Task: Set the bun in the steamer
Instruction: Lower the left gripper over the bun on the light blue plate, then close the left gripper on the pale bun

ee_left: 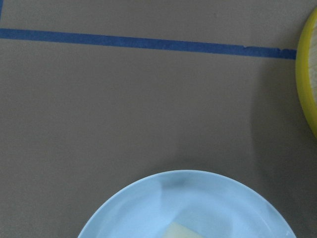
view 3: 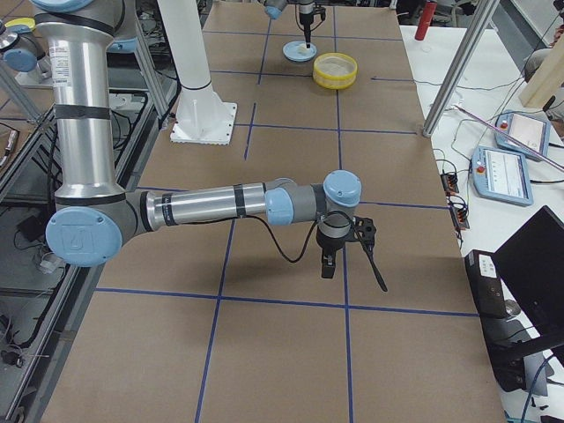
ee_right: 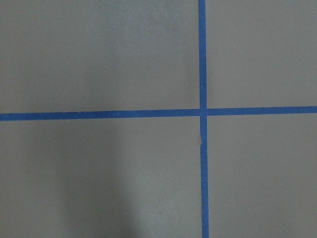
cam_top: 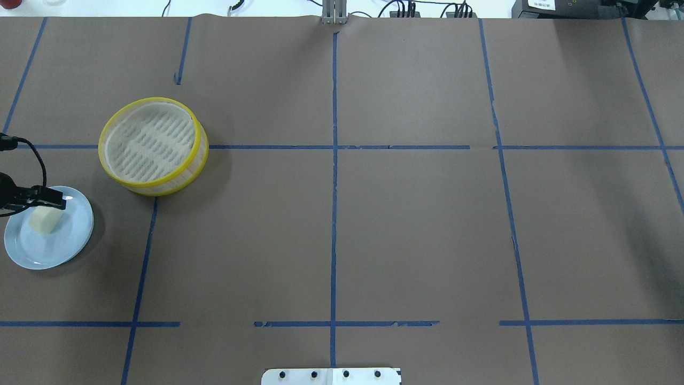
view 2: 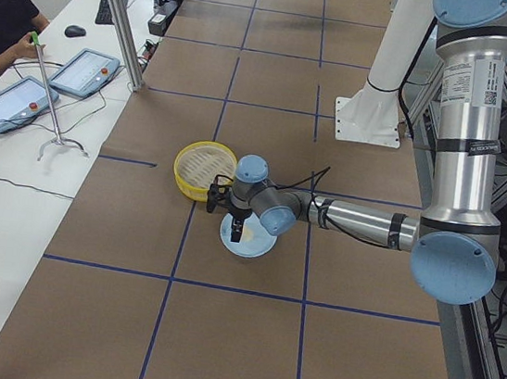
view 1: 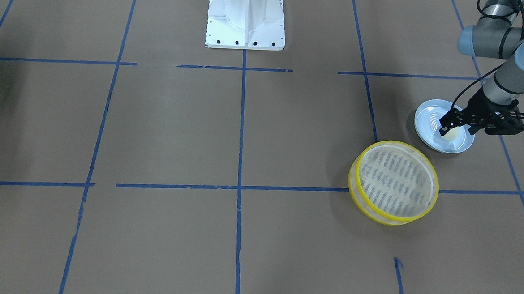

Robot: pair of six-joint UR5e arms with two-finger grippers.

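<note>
The brown paper-covered desk (cam_top: 427, 224) is marked into squares with blue tape. On the robot's left side stands the steamer (cam_top: 149, 141), yellow-rimmed, its slotted bottom bare. Just beside it, nearer the robot, lies a pale blue plate (cam_top: 59, 246). The left end effector (view 1: 458, 129) hangs low over that plate, fingers apart but not yet around the bun. The right end effector (view 3: 330, 260) hovers over a tape crossing well away; I cannot tell whether it is parted or closed. The bun (cam_top: 44, 220) rests on the plate.
</note>
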